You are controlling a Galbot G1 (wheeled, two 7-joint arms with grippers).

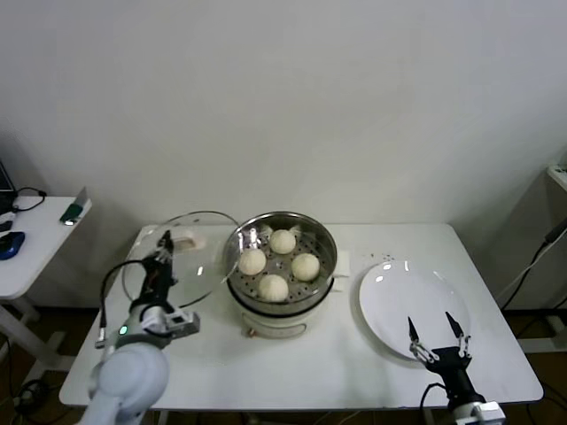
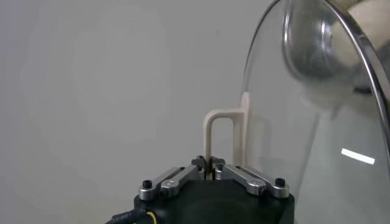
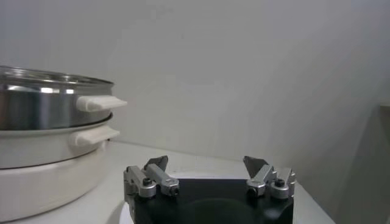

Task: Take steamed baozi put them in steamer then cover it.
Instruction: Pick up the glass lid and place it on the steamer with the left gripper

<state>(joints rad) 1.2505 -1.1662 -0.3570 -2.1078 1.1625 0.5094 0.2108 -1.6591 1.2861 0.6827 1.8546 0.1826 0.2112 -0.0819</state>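
Four off-white steamed baozi [image 1: 283, 241] sit on the perforated tray inside the steel steamer [image 1: 326, 239], mid-table on its cream base [image 1: 275, 324]. My left gripper [image 1: 165, 241] is shut on the cream handle [image 2: 226, 131] of the glass cover [image 1: 199, 270], holding it tilted just left of the steamer, its rim close to the pot. In the left wrist view the gripper [image 2: 211, 163] pinches the handle's leg and the cover [image 2: 317, 140] stands on edge. My right gripper [image 1: 432, 323] is open and empty over the white plate [image 1: 394, 288]. It also shows in the right wrist view [image 3: 206, 162], with the steamer [image 3: 42, 103] beyond it.
White handles stick out from the steamer's right side. A side table [image 1: 35, 239] with a blue object [image 1: 7, 244] and cables stands off to the left. The white wall is close behind the table.
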